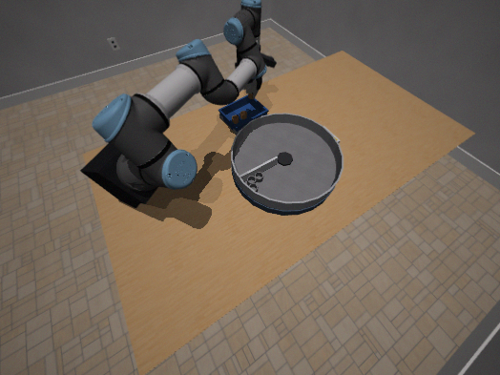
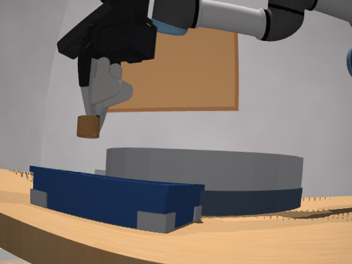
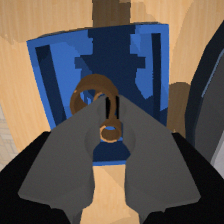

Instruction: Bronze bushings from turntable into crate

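My gripper (image 2: 95, 119) (image 1: 253, 89) (image 3: 113, 97) is shut on a bronze bushing (image 2: 88, 127) (image 3: 79, 91), a short brown sleeve gripped by its wall. It hangs above the far left part of the blue crate (image 2: 111, 200) (image 1: 226, 113) (image 3: 50, 75). Two more bronze bushings (image 1: 235, 116) (image 1: 243, 114) stand inside the crate; in the wrist view one of them (image 3: 110, 133) shows through the gap between the fingers. Three steel bushings (image 1: 255, 181) lie together on the grey turntable (image 1: 305, 175) (image 2: 201, 170), next to its sweeper bar.
The turntable has a tall grey rim (image 1: 340, 157) and a black hub (image 1: 284, 158) with a thin bar reaching the rim. The crate stands right beside the turntable on the wooden table (image 1: 382, 117). The arm's base (image 1: 119, 175) stands at the table's left edge.
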`<act>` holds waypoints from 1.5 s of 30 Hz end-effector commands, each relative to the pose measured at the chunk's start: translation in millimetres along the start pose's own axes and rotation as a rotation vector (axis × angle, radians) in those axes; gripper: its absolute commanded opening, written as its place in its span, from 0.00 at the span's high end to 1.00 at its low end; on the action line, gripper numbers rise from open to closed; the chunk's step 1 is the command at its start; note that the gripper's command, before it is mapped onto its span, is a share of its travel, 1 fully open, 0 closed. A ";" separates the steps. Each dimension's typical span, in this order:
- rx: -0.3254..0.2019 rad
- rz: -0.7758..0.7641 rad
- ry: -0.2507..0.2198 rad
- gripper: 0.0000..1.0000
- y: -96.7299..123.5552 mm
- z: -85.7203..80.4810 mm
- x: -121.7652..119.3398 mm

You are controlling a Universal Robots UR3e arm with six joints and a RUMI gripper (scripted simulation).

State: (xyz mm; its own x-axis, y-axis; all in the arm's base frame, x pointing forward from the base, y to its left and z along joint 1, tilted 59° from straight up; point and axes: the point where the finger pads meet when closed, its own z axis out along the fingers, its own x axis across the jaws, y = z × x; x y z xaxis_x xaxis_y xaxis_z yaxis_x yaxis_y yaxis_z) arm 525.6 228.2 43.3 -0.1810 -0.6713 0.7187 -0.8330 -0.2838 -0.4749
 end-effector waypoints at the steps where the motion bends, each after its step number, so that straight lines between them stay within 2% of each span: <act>1: 0.012 0.000 -0.009 1.00 -3.4 15.6 -2.3; 7: 0.012 0.000 -0.009 1.00 -3.8 32.5 -2.6; 11: 0.013 0.000 -0.009 1.00 -3.3 37.8 -2.2; 23: 0.013 0.000 -0.010 1.00 -2.4 43.4 -1.5; 45: 0.013 0.000 -0.010 1.00 -2.3 43.7 -1.4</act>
State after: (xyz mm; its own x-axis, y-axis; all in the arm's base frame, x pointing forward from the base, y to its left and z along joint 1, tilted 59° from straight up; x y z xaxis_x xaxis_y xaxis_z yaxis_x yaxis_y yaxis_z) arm 550.8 198.9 20.3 -0.1776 -0.6748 0.7163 -0.8294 -0.2891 -0.4780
